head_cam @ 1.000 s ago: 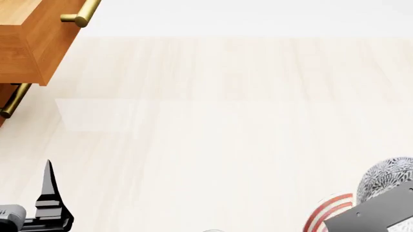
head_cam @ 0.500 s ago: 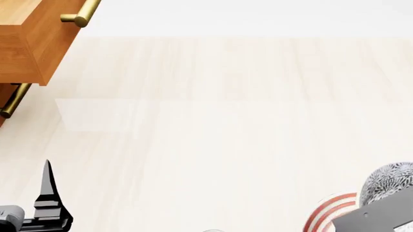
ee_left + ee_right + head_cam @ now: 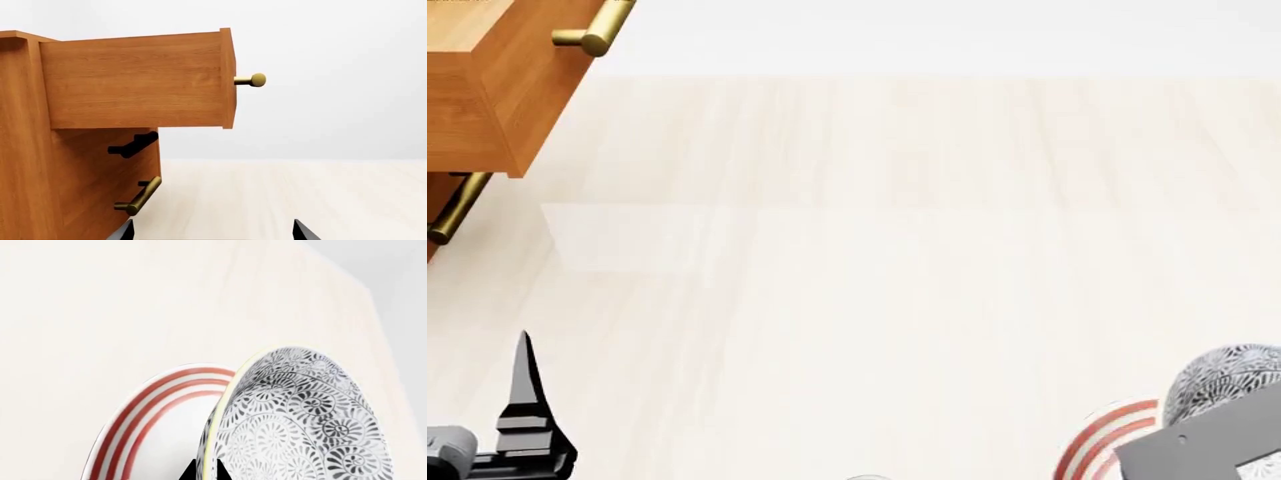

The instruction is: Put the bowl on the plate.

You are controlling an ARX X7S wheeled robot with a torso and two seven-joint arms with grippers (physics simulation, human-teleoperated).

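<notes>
The right pincer (image 3: 205, 471) is clamped on the bowl's (image 3: 300, 415) rim, one black tip on each side of it. Since a second ago, the bowl has sunk slightly at the head view's lower right, over the plate (image 3: 160, 420). The left pincer (image 3: 210, 231) stays spread apart, empty, over the tabletop (image 3: 881, 250).

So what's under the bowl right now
Beneath the bowl lies the plate, its red rings showing on one side. Whether they touch is unclear, since the bowl covers most of the plate. The right gripper grips the bowl's rim.
</notes>
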